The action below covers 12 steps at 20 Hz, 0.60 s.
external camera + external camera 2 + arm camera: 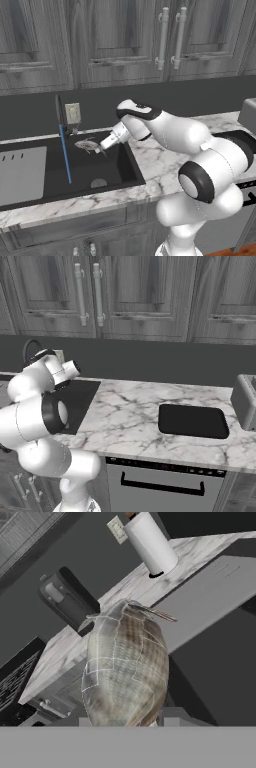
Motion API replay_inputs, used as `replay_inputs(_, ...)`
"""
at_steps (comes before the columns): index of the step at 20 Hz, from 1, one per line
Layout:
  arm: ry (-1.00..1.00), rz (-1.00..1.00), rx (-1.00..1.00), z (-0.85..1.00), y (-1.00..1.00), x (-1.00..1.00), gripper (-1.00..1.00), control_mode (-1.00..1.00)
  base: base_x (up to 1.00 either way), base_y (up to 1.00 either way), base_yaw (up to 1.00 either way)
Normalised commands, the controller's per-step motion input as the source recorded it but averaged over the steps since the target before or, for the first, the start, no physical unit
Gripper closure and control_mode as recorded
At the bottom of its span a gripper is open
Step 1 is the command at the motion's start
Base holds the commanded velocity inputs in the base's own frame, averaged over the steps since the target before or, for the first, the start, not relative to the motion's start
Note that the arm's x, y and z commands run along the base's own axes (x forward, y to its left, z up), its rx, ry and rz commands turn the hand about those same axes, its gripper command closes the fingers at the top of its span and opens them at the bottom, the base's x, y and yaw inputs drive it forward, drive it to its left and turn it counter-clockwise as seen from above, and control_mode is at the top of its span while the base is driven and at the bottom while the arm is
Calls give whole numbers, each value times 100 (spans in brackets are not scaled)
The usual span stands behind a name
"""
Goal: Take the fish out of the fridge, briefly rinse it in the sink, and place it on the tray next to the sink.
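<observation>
Pinching the fish (89, 145), my gripper (101, 146) holds it above the sink (112, 167), beside the blue water stream (64, 154). I judge the fridge step done and rinsing underway; the tray (193, 421) waits bare.

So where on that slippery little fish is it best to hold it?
Around one end of the fish, as the gripper does now, coming in from its right side over the sink. The body is narrower there; the thick middle would likely slip out.
</observation>
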Motion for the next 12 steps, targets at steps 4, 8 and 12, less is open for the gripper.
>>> replay_inputs(4,0,-2,0,-16,9,13,100,-100,0,0,0)
replay_inputs(8,0,-3,0,-10,13,30,100,-100,0,0,0)
replay_inputs(12,0,-4,0,-6,18,37,100,-100,0,0,0)
